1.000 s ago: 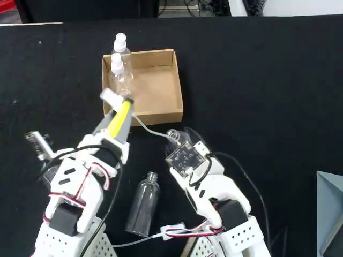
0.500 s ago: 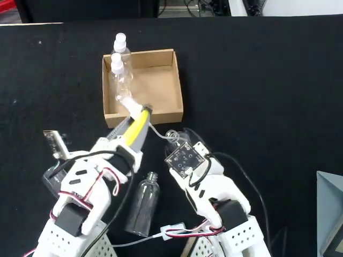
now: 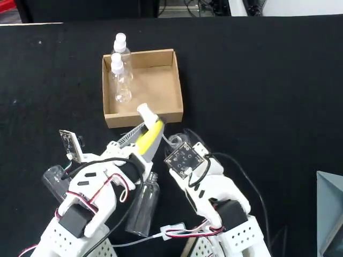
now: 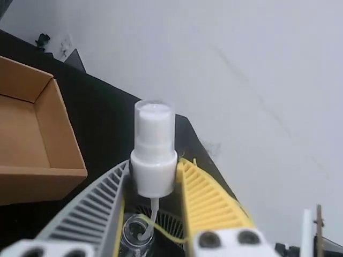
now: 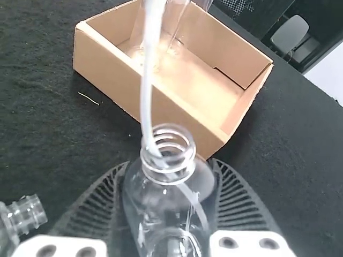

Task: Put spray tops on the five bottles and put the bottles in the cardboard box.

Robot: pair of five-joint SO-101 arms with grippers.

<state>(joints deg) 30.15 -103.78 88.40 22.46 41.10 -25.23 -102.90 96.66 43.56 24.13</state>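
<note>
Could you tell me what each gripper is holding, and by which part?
Left gripper: spray top, by its collar. Right gripper: open bottle, by its shoulder.

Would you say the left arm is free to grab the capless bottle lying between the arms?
Probably not: the left gripper is shut on a spray top, and the capless bottle lies partly under that arm.

Lab-like workroom: black-draped table (image 3: 268,80), office chair (image 5: 289,33), loose cables (image 3: 193,6) behind.
</note>
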